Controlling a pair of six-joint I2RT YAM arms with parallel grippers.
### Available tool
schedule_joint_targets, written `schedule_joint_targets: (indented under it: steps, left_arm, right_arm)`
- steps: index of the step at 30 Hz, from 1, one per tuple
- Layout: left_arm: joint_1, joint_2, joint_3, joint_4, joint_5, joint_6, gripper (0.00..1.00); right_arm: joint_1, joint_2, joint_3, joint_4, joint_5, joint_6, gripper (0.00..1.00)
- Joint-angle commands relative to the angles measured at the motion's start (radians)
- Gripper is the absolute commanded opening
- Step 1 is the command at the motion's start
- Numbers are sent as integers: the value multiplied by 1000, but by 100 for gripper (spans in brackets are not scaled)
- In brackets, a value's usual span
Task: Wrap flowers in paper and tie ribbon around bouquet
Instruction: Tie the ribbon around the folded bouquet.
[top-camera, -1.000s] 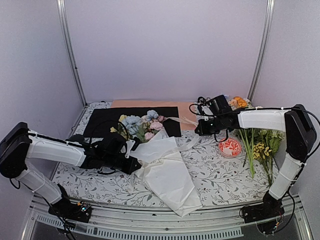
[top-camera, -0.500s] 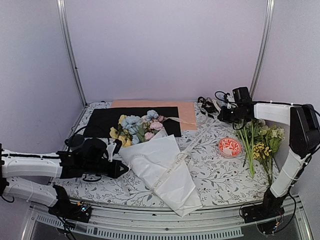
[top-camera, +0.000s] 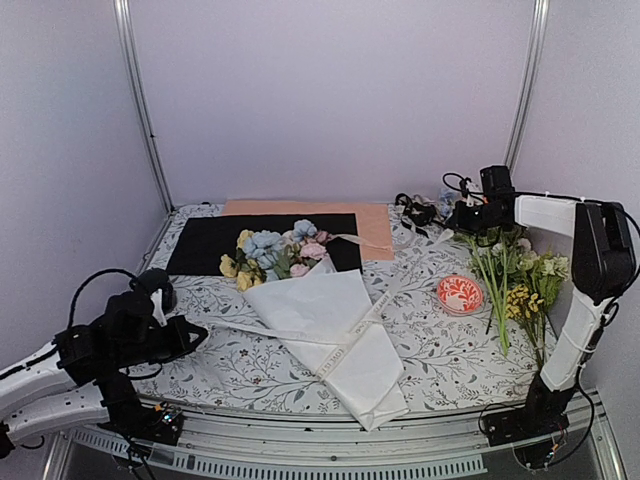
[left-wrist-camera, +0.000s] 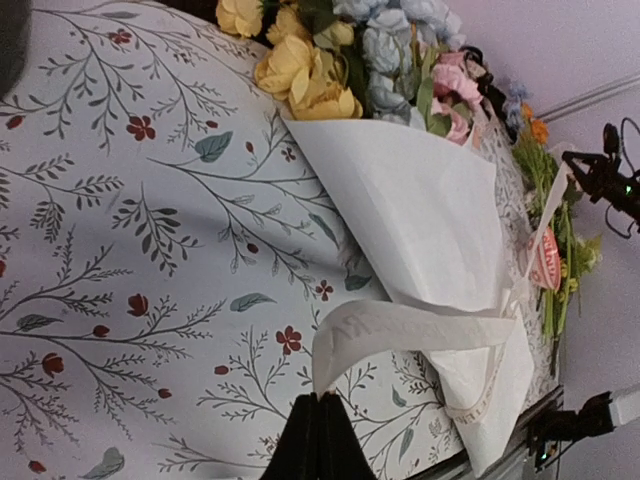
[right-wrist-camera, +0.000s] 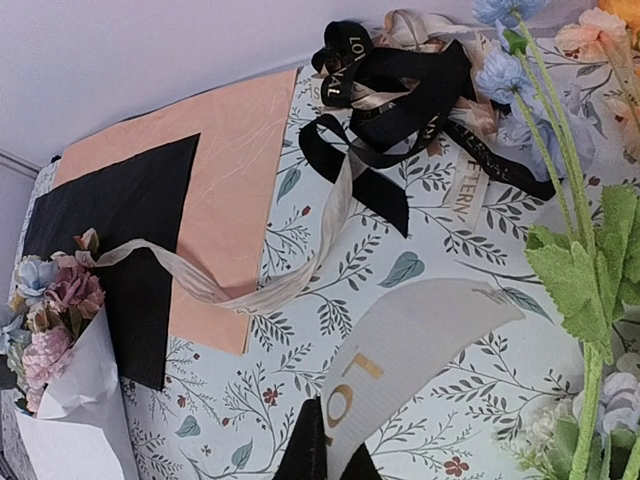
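The bouquet lies in the middle of the table, a white paper (top-camera: 335, 340) cone with the blue, pink and yellow flowers (top-camera: 275, 255) showing at its far, wide end. The cream ribbon (top-camera: 385, 295) runs across the cone's middle, stretched between both grippers. My left gripper (top-camera: 197, 329) is raised over the table at the near left, shut on one ribbon end. In the left wrist view its tips (left-wrist-camera: 322, 400) pinch the ribbon (left-wrist-camera: 420, 325) beside the paper (left-wrist-camera: 420, 210). My right gripper (top-camera: 455, 224) is at the far right, shut on the other end (right-wrist-camera: 420, 340).
A black sheet (top-camera: 210, 245) and a peach sheet (top-camera: 378, 228) lie at the back. Black ribbon (top-camera: 415, 212) is tangled by the right gripper. A red-and-white disc (top-camera: 460, 294) and loose orange-and-yellow sprigs (top-camera: 520, 290) lie at the right. A second pale ribbon tail (right-wrist-camera: 230, 290) crosses the peach sheet.
Both grippers have pulled apart, the left toward the near left and the right toward the far right. The ribbon has drawn straight across the cone, and the paper now lies flatter and tighter.
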Motion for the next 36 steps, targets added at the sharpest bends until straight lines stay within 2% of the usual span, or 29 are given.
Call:
schedule_joint_targets:
  steps: [1,3,5,8,11,14,18,27,36]
  left_arm:
    - [28,-124,10,-187,-161,-134,0]
    - [36,-166,9,-212,-224,-163,0]
    - [43,-178,16,-191,-287,-131,0]
    - [55,-128,32,-93,-286,-47,0]
    - [62,-7,52,62,-214,64,0]
    - [63,163,123,150,-169,156,0]
    - [54,386,226,306,-21,293,0]
    - [-170,655,365,438,-33,360,0]
    - [-196,767,426,491,-24,412,0]
  right_arm:
    - [0,67,80,-19,-44,-18,0]
    - [0,105,119,-27,-47,-17,0]
    - [3,137,154,-26,-85,-14,0]
    - [50,163,199,-10,-161,6,0]
    - [171,143,230,16,-193,-16,0]
    - [272,104,254,47,-204,-50,0]
    - [438,79,279,65,-213,-90,0]
    - [708,53,290,107,-178,-80,0]
    - [755,120,380,56,-142,-144,0]
